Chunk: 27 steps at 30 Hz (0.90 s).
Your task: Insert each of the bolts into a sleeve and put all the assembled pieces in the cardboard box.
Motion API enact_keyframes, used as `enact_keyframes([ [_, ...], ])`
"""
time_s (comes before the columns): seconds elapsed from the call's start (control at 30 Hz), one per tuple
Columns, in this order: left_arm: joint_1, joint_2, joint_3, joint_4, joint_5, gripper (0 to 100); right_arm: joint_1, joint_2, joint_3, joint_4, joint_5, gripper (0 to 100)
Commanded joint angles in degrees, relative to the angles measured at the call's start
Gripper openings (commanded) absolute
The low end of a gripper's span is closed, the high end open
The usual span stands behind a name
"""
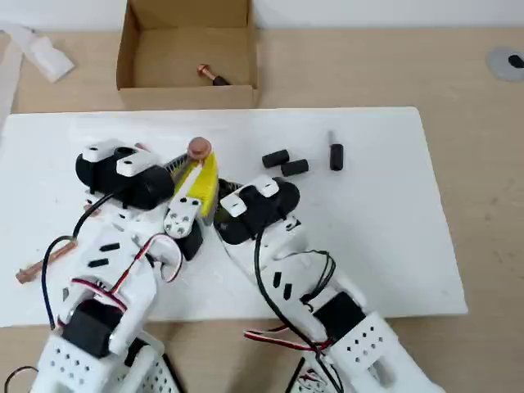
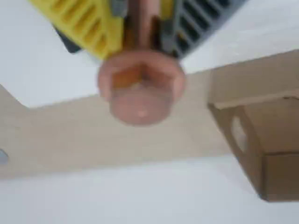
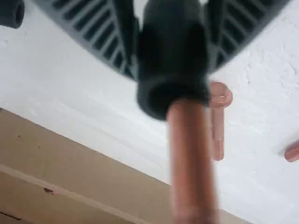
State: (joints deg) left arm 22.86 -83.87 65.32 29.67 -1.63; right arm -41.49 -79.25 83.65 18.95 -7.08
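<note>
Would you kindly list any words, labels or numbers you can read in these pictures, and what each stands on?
None can be read: the cardboard box, the held bolt, the held sleeve and the white board carry no legible print.

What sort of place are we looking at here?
Probably a lab or workshop bench set up for robot assembly trials: two small arms at a wooden table, a white board with loose black sleeves, and a cardboard box holding one finished piece.
</note>
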Motion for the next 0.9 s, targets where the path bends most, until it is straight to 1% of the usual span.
enact_keyframes([
  [0.0,-1.8,-0.6,-0.2,-3.3,-0.6,0,0.5,-0.4,-1.2,-1.4,-0.5,0.9],
  [0.27,-1.4,-0.6,-0.1,-3.3,-0.2,0,0.6,-0.4,-1.2,-1.3,-0.5,0.9],
  [0.37,-1.4,-0.6,-0.4,-3.2,1.8,0,0.7,-0.4,-1.2,-1.3,-0.5,0.9],
  [0.53,-0.7,-0.6,-0.3,-3.0,2.9,0,0.6,-0.4,-1.1,-1.3,-0.5,0.9],
  [0.63,-0.4,-0.6,-0.5,-0.9,4.3,0,0.7,-0.4,-1.0,-1.3,-0.5,0.9],
  [0.87,-0.4,-0.6,-1.7,-0.4,4.2,0,0.7,-0.3,-0.7,-1.3,-0.5,0.9],
])
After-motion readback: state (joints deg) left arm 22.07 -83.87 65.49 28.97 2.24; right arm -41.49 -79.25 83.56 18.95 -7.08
